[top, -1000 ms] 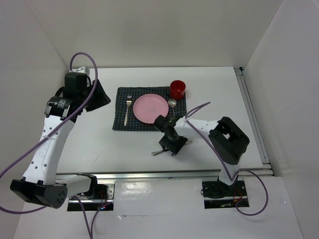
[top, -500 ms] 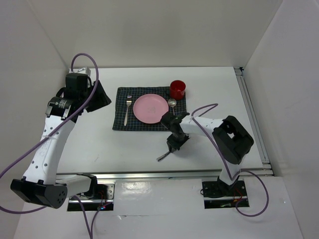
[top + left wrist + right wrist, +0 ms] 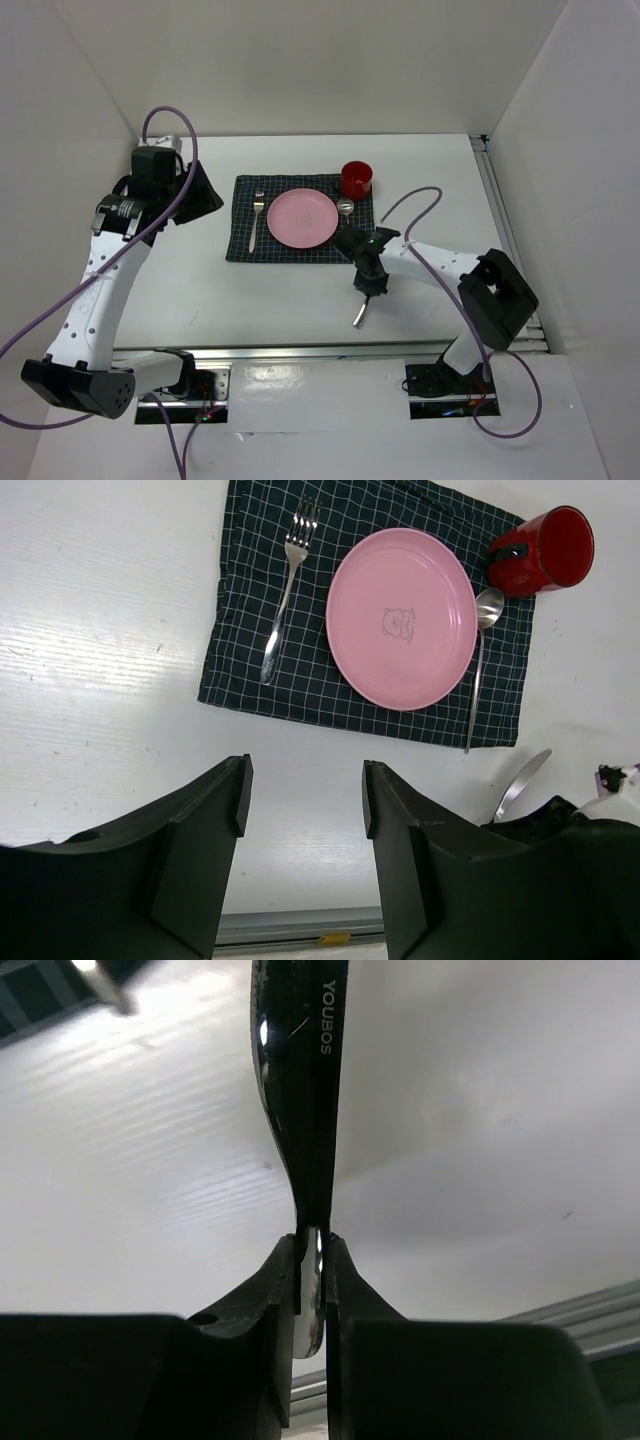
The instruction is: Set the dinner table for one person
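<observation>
My right gripper (image 3: pixel 370 284) is shut on a silver table knife (image 3: pixel 360 312), holding it just above the white dinner table (image 3: pixel 200 290), near and right of the dark checked placemat (image 3: pixel 243 245). In the right wrist view the knife (image 3: pixel 300 1060) shows its flat side between the closed jaws of the right gripper (image 3: pixel 313 1250). On the placemat lie a fork (image 3: pixel 256 222), a pink plate (image 3: pixel 302 218) and a spoon (image 3: pixel 346 208). A red cup (image 3: pixel 357 179) stands at its far right corner. My left gripper (image 3: pixel 305 800) is open and empty, high over the table's left part.
Metal rails run along the table's right edge (image 3: pixel 505 230) and near edge (image 3: pixel 300 350). White walls enclose the left, back and right. In the left wrist view the knife (image 3: pixel 522 783) and the right arm (image 3: pixel 590 830) show at lower right.
My right gripper has moved right with the knife, from left of its wrist to beside the placemat's near right corner. The knife has turned toward the near edge. The left arm has not moved.
</observation>
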Tool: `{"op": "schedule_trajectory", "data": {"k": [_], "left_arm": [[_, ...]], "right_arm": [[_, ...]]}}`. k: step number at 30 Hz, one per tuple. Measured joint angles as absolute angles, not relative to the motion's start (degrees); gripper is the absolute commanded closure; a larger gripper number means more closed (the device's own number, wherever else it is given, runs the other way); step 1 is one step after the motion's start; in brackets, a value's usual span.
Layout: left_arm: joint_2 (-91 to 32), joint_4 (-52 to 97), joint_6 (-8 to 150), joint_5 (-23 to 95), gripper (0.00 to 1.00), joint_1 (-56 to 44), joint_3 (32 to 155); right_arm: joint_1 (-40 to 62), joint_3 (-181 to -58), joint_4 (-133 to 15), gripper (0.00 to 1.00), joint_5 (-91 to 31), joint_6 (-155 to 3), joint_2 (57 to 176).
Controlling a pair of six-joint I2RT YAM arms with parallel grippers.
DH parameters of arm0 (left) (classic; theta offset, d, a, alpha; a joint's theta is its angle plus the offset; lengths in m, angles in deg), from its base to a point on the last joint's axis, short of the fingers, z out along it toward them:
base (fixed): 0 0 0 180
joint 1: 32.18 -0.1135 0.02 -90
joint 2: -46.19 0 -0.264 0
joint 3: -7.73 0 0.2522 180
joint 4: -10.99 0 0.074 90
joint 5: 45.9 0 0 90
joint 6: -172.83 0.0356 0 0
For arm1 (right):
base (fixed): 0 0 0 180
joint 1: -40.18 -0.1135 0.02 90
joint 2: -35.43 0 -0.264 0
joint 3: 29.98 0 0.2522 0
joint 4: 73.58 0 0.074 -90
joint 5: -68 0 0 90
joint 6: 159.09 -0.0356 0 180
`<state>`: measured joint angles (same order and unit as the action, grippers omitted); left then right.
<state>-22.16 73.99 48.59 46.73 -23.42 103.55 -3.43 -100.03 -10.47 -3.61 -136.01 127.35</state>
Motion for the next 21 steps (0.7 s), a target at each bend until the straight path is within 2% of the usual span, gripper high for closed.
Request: {"op": "schedule_trajectory", "data": {"k": [6, 11, 21], "left_arm": [[-22.36, 73.90, 48.57, 46.39, 0.36, -23.42, 103.55], [-23.15, 73.55, 48.57, 45.95, 0.36, -23.42, 103.55], [-23.80, 73.53, 48.55, 45.95, 0.36, -23.42, 103.57]], "right_arm": [[-2.17, -109.45, -11.52, 1.00, -2.45, -111.29, 126.50], [4.17, -118.45, -14.26, 1.00, -6.87, -95.60, 131.51], [13.44, -128.16, -16.86, 1.00, -13.31, -81.30, 146.74]]}}
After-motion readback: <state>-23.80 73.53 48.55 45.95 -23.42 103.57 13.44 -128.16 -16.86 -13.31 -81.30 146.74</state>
